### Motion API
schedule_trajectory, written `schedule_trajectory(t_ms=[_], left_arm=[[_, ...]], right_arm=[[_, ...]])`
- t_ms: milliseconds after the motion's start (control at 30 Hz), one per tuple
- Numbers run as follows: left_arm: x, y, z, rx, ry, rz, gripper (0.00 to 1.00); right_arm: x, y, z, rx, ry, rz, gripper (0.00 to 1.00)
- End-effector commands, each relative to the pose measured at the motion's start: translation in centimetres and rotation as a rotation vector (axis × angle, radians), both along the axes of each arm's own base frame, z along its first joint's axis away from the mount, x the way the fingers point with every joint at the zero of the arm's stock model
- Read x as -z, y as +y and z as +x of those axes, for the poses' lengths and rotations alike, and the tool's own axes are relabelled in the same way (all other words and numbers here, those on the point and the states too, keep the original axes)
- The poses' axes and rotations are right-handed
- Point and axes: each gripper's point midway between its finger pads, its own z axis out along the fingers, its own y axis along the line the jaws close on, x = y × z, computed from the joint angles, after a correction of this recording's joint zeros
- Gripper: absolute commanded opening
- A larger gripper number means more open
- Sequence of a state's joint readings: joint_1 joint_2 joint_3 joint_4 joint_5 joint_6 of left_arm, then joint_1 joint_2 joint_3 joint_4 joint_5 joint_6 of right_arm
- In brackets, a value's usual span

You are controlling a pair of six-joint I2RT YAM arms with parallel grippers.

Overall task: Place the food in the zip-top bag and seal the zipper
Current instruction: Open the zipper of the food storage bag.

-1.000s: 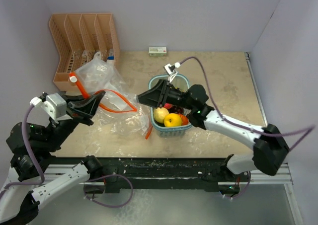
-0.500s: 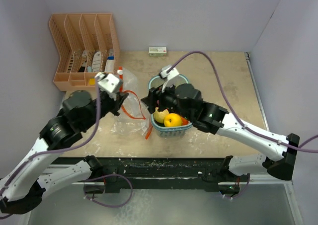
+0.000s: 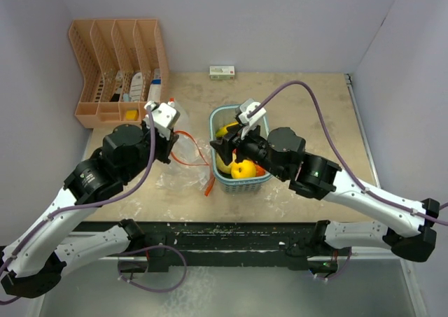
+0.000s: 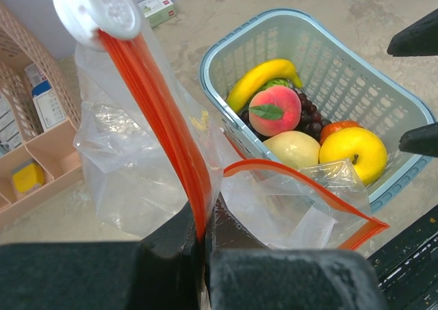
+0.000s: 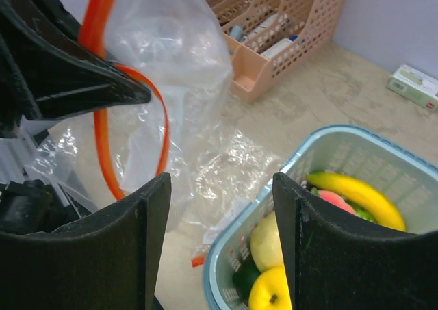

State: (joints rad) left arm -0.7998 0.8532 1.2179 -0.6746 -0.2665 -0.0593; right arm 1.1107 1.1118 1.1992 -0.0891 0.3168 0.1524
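My left gripper (image 4: pixel 203 217) is shut on the orange-red zipper (image 4: pixel 161 111) of the clear zip-top bag (image 4: pixel 137 159), holding it up beside the basket with the mouth gaping; a white slider (image 4: pixel 96 9) caps the strip. The food lies in the light blue basket (image 4: pixel 219 50): a banana (image 4: pixel 263 79), a peach (image 4: pixel 274 110), dark grapes (image 4: pixel 309 118), a pale yellow fruit (image 4: pixel 295 148), a yellow fruit (image 4: pixel 352 151) and an orange piece (image 4: pixel 340 126). My right gripper (image 5: pixel 220 187) hangs open over the basket's (image 5: pixel 294 163) left rim, above the yellow fruit (image 5: pixel 270 289), holding nothing.
A peach-coloured slotted organiser (image 3: pixel 115 58) with small items stands at the back left. A small white-green box (image 3: pixel 222 72) lies by the back wall. The basket (image 3: pixel 241 184) sits mid-table, the bag (image 3: pixel 178 163) just left of it. Walls close in on three sides.
My left arm has come down and slightly toward the basket, carrying the bag by its zipper. My right gripper has shifted over the basket and its fingers have narrowed a little.
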Motion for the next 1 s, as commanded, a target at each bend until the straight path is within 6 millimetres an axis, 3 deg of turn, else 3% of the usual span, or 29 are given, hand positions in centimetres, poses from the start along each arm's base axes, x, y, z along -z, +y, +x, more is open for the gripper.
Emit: schedule_trajectory(t_ms=[0,200,367,533,667,867,933,967], left_arm=[[-0.8,-0.6,0.2,0.003,-0.011,-0.052,0.0],[-1.1,-0.7,-0.1,0.019,-0.017,-0.07,0.0],[-0.9,-1.0,-0.2,0.031,-0.012,-0.074,0.0],[-0.8,-1.2,-0.5,0.05,-0.013,-0.086,0.0],[-1.0,-1.3,-0.9,0.069,-0.02,-0.098,0.0],[-1.9,-1.3,-1.5,0.098,-0.053,-0.137,0.0],[-2.0,-1.4,-1.7,0.111,-0.06,-0.148,0.0],[-2.0,-1.5,-1.7,0.113,-0.061,-0.15,0.0]], right_arm=[[-1.6,3.1,-1.0,-0.141,-0.065,0.051,0.63],[-2.2,5.8,-1.5,-0.249,-0.103,0.068,0.63],[-2.3,7.2,-0.8,-0.245,-0.108,0.074,0.62],[-1.8,7.9,0.3,-0.205,-0.091,0.077,0.53],[-1.3,7.8,1.4,-0.138,-0.075,0.082,0.3],[-0.6,7.7,1.9,-0.105,-0.052,0.068,0.12],[-0.5,7.3,2.3,-0.073,-0.043,0.069,0.0],[-0.4,6.8,2.6,-0.037,-0.038,0.069,0.0]])
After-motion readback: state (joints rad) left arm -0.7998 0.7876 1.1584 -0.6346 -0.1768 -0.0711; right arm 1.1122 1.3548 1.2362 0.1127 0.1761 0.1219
